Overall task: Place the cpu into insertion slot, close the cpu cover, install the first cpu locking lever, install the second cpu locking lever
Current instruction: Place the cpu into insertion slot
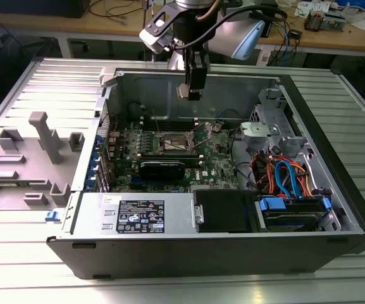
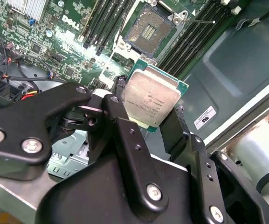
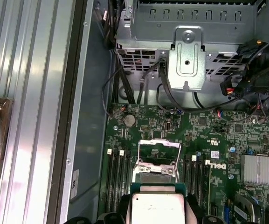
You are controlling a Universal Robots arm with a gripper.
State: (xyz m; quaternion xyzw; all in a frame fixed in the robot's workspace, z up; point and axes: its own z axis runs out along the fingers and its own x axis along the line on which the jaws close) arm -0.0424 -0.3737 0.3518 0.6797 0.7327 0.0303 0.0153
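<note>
1. Found open air straight above the insertion slot (image 2: 148, 30), its dark centre bare
2. Saw the cpu cover (image 3: 155, 169) raised at one edge of it, blocking that side
3. Noted memory slots (image 2: 101, 25) close along two sides, low on the board (image 2: 55, 44)
4. Noted a thin lever (image 2: 197, 20) jutting past one corner
5. Found the gripper (image 1: 192, 96), clamped on the cpu (image 2: 152, 99), well apart from the board
6. Found the exterior view's right of the case (image 1: 201, 253) crowded by a drive cage (image 1: 264, 133) and cables (image 1: 283, 177)

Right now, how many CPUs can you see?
1. The cpu sits clamped in the tool, held above the motherboard; the insertion slot is empty, so none hides there.
</note>
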